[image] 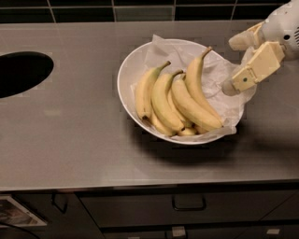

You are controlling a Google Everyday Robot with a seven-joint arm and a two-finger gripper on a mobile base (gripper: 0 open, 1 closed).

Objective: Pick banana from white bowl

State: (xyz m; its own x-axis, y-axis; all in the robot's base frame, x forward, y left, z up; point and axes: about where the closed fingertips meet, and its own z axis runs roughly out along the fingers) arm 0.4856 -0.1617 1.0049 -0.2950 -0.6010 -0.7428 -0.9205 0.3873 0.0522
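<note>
A bunch of several yellow bananas [180, 100] lies in the white bowl [125, 77], which is lined with crumpled white paper [219, 70] and stands on the grey counter. My gripper [231, 65] is at the right, over the bowl's right rim. Its two cream fingers are spread apart, one fingertip [236, 43] above and the other low by the paper. It is open and empty. It hangs just right of the bananas and does not touch them.
A dark oval opening [18, 72] is cut into the counter at far left. Dark wall tiles [140, 9] run along the back. Below the counter's front edge are drawers with a handle [189, 203].
</note>
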